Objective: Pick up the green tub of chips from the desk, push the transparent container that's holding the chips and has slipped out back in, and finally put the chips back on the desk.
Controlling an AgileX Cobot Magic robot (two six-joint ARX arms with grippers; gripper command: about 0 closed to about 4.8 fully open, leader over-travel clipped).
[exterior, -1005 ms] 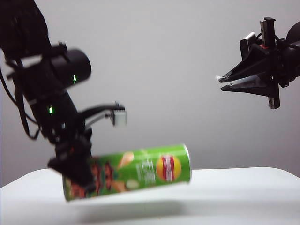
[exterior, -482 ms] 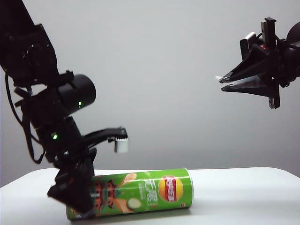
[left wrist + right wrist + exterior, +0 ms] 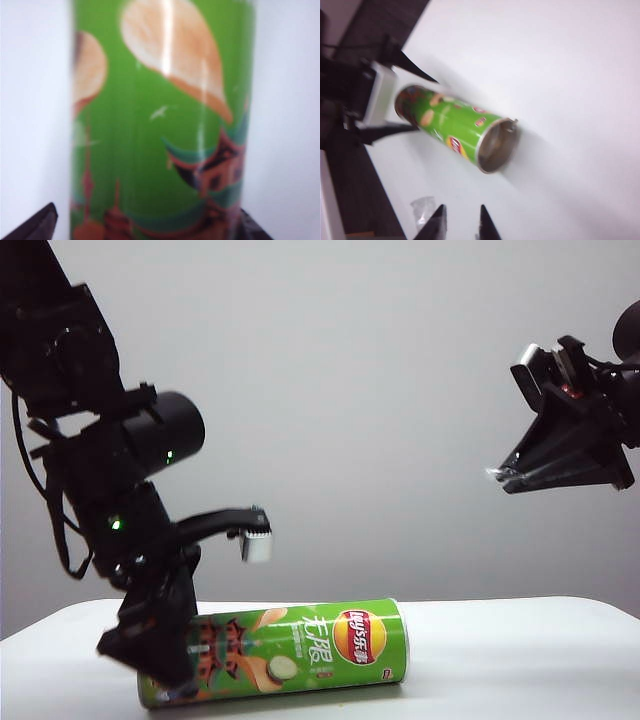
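I've got the green tub of chips [image 3: 275, 653] lying on its side on the desk [image 3: 520, 660], low centre-left in the exterior view, logo facing camera. White tabletop, plain grey wall behind. Left gripper [image 3: 165, 640] straddles the tub's left end, fingers spread either side of it, not clamping as far as I can see. Left wrist view adds only a blurred close-up of the green tub wall [image 3: 160, 130] with dark fingertips [image 3: 35, 225] at the lower corners. Right gripper [image 3: 505, 475] hangs in the air at the upper right, well clear of the tub, tips close together with a narrow gap, holding nothing. Right wrist view alone shows the tub's silver-rimmed end [image 3: 496, 146], plus a small clear scrap [image 3: 422, 209] on the desk.
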